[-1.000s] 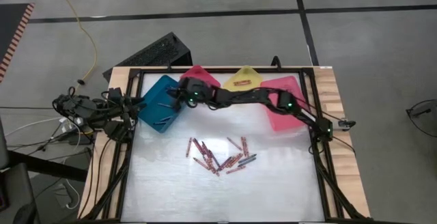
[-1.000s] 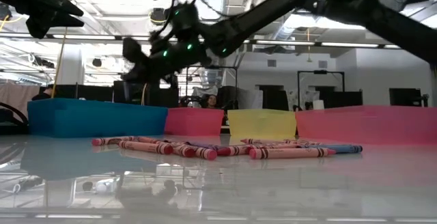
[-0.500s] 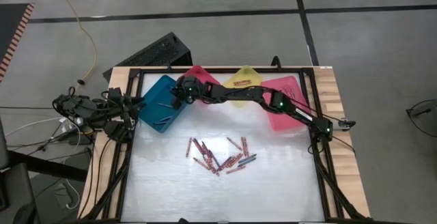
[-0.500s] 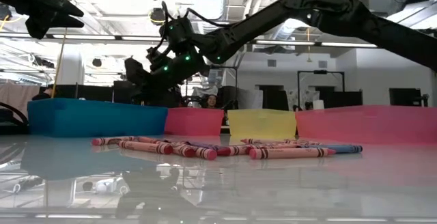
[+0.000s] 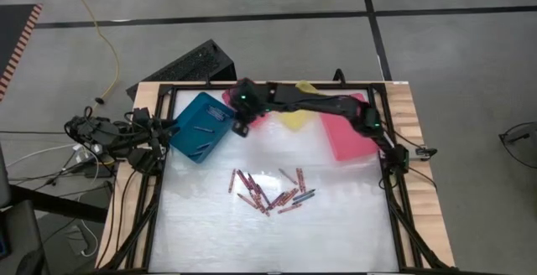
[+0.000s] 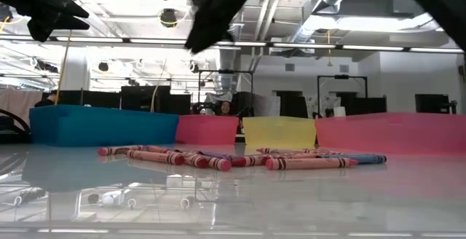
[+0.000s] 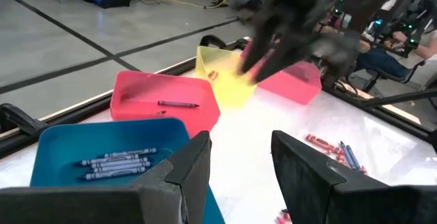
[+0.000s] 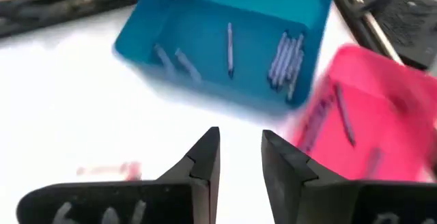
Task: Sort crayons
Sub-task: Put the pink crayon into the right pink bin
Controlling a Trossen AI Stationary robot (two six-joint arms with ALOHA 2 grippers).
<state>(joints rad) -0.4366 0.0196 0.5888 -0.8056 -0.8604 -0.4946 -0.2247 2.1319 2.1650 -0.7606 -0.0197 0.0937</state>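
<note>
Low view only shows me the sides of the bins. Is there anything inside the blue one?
Observer: Yes. The teal bin holds several crayons lying flat on its floor.
Operator: What about the little pink one next to it?
Observer: The small pink bin has at least one dark crayon in it.
Operator: Is the arm up at the top carrying a crayon?
Observer: No. The right end effector is open with nothing between its fingers. It hangs above the table beside the teal bin.
</note>
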